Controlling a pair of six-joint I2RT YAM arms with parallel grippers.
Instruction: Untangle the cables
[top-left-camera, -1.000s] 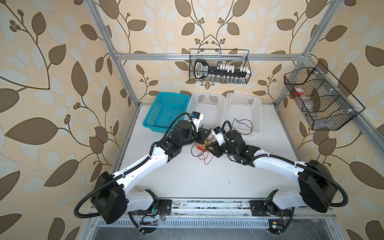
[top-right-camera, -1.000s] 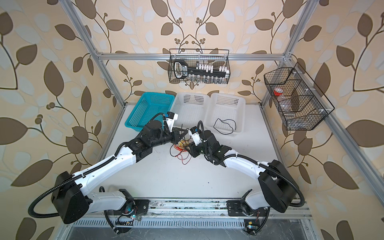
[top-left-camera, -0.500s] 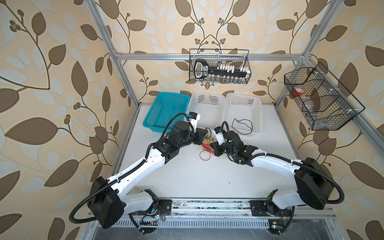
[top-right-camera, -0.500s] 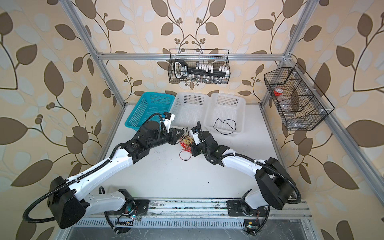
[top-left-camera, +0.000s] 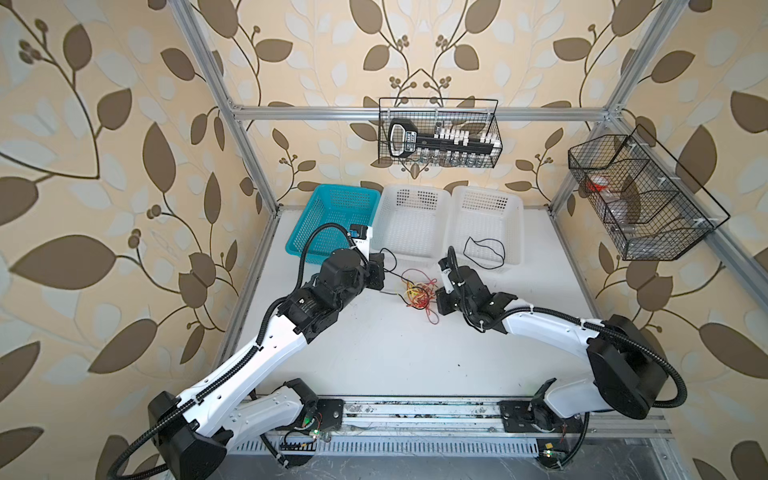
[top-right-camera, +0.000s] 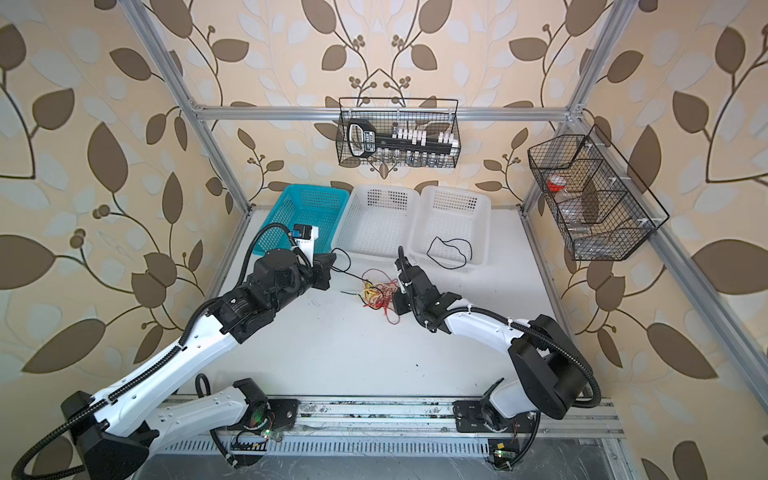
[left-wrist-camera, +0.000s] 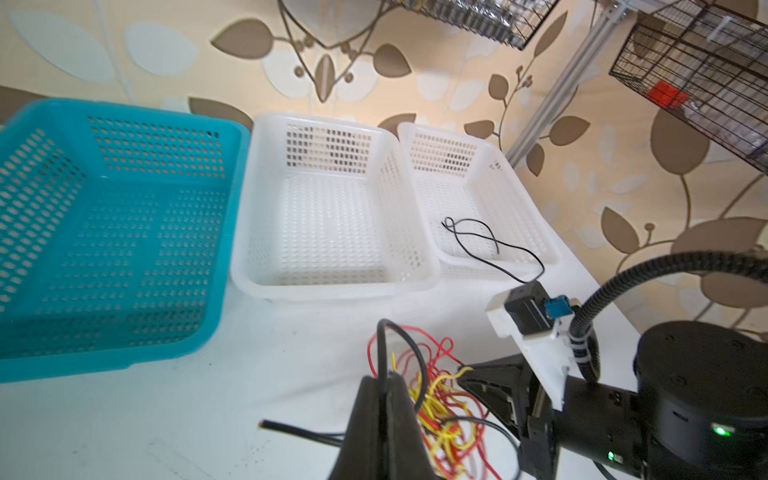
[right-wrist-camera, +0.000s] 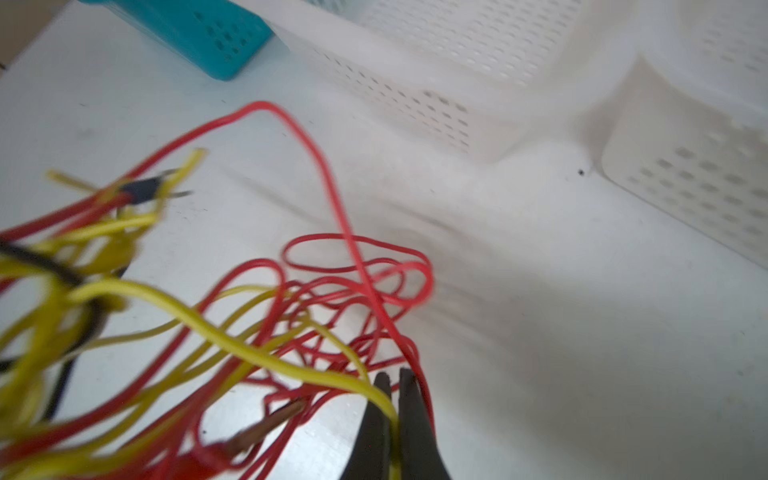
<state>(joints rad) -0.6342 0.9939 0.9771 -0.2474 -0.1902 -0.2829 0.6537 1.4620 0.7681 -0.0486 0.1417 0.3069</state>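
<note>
Red, yellow and black cables (top-left-camera: 419, 293) sit in one knotted heap on the white desk (top-left-camera: 395, 353). The heap is toward the far edge, just in front of the middle white basket (top-left-camera: 411, 199), and lies between the two tools.

Left gripper (left-wrist-camera: 384, 388): near the heap's left side, clear of the main knot. Its jaws are pressed together on a black cable (left-wrist-camera: 411, 345), which arches up out of the tips and runs back into the knot.

Right gripper (right-wrist-camera: 392, 384): at the heap's right side, against the outer loops. Its jaws are all but flat together, pinching a yellow cable (right-wrist-camera: 249, 353) that leads from the tips into the tangle. Red loops lie just beside the tips.

Separate black strand (top-left-camera: 484, 251): coiled inside the right white basket (top-left-camera: 519, 216), near its front wall.

Teal basket (top-left-camera: 332, 203): at the desk's far-left corner.
</note>
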